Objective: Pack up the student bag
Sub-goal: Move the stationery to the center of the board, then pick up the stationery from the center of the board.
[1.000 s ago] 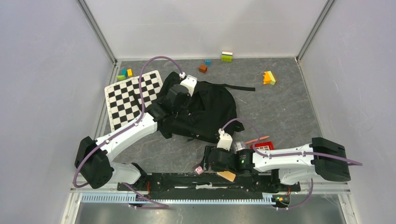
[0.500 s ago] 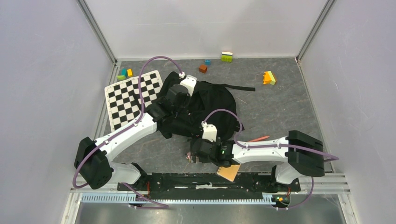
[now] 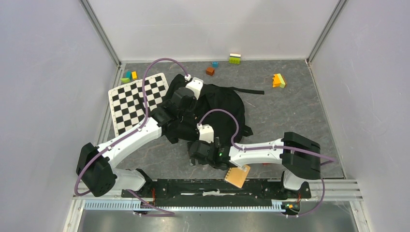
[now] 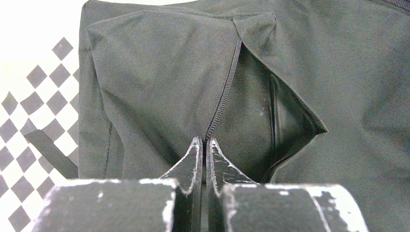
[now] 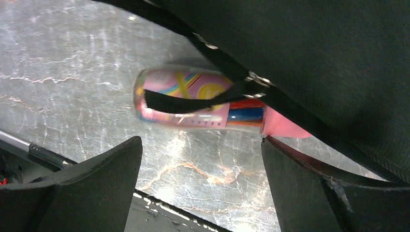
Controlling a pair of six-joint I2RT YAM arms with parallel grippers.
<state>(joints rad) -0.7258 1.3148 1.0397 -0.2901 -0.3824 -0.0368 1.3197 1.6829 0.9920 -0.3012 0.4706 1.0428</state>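
Right gripper (image 5: 199, 145): jaws spread wide, nothing held. A pink patterned tube (image 5: 193, 82) is seen just beyond the fingertips, lying on its side on the table (image 5: 72, 72). A black strap (image 5: 169, 102) is draped across its middle, and its far end is tucked under the edge of the student bag (image 3: 217, 108).

Left gripper (image 4: 203, 145): jaws pinched together on the bag's fabric at the zip line. Beside that grip a pocket opening (image 4: 278, 121) gapes to the right.

Bag position: mid-table, its left side overlapping the chessboard mat (image 3: 130, 99), its near edge just beyond the right gripper. A cork-coloured notebook (image 3: 237, 175) lies at the near table edge, under the right forearm.

Step judged in hand: the tube is to be picked up and put into the bag; it is not yet inside.

Notes for doing it well:
- The jaws should be lowered so both fingers straddle the tube across its short width, on the bare section clear of the strap.
- If the strap is caught in the grip, the bag is likely to be dragged along and the held pocket pulled shut.
- The tube is round and may roll when touched; closure should be even.
- The left pinch should be kept lifted so the opening is held wide.
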